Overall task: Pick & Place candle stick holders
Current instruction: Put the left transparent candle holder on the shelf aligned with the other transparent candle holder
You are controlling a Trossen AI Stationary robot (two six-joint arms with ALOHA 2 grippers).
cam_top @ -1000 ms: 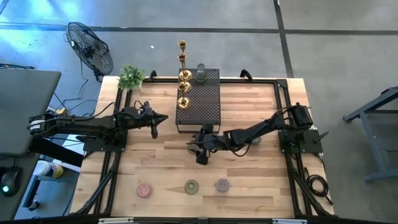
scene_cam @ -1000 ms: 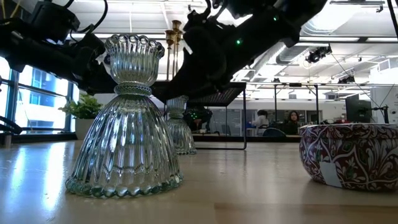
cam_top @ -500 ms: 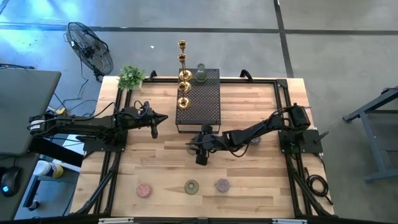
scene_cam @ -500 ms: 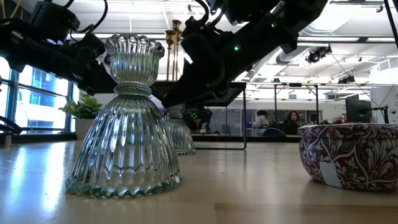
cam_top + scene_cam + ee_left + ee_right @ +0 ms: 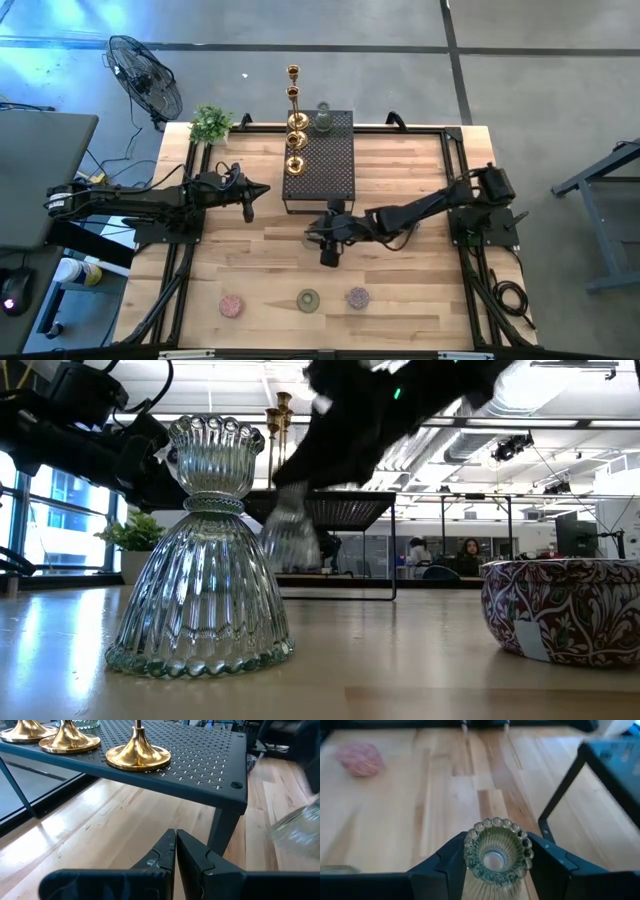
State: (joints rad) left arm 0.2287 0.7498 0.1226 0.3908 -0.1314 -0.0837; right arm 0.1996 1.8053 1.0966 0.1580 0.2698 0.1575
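A ribbed clear-green glass candle holder (image 5: pixel 498 854) is gripped at its scalloped rim between the jaws of the right gripper (image 5: pixel 326 238), which is held over the wooden surface (image 5: pixel 400 290) just in front of the black perforated metal box (image 5: pixel 320 170). In the low view the holder (image 5: pixel 290 535) is seen blurred and clear of the surface. Three shiny gold candlesticks with round bases (image 5: pixel 295 125) are stood on the box's left edge, with another glass holder (image 5: pixel 323 118) at its back. Two squat cups (image 5: pixel 307 299), with a glass holder between them, are lined up near the front edge. The left gripper (image 5: pixel 262 188) is held left of the box with its jaws pressed together and nothing between them.
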